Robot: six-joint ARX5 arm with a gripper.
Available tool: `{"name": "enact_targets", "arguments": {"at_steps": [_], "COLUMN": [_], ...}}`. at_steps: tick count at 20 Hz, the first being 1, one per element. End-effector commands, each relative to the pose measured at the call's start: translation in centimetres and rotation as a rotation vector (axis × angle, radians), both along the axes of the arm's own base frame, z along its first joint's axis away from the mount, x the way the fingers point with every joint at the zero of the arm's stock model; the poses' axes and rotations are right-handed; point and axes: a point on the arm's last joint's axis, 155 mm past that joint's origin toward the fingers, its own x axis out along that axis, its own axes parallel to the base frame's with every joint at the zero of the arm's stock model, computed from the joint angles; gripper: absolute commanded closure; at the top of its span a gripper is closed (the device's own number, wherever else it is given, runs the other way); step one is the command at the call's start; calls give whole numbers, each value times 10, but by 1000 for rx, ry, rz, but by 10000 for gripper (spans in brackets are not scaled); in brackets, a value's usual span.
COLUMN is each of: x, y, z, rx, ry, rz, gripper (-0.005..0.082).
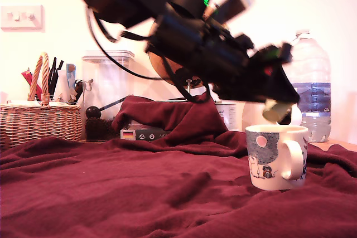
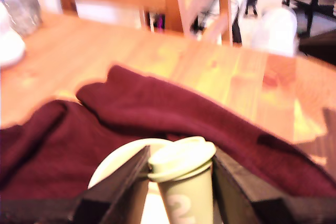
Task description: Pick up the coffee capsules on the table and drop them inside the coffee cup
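claw (image 2: 181,182): I pinch a pale green capsule (image 2: 185,174) | place: just above the mug (image 1: 277,156) | mug: upright on red-draped counter (image 1: 139,193)

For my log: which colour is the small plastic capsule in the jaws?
Pale cream-green plastic capsule; the wrist view shows it best.

The exterior view is sitting low, near blanket (image 1: 139,193) level, facing horizontally across the table toward the wall, the coffee cup (image 1: 277,156) lying close at four o'clock. The wrist view is looking forward and slightly down between the gripper (image 2: 181,174) fingers, very near the cup's rim (image 2: 118,158). Both are sharing cup, capsule (image 1: 277,110) and blanket.
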Motion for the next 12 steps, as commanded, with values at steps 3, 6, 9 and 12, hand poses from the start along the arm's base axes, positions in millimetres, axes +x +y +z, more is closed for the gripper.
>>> {"name": "enact_targets", "arguments": {"at_steps": [3, 6, 9, 12], "x": [10, 16, 16, 16], "y": [-8, -11, -11, -11], "z": [-15, -22, -24, -24], "rx": [31, 44, 49, 48], "ry": [41, 51, 47, 46], "rz": [-7, -3, -5, -4], "gripper": [589, 589, 589, 589]}}
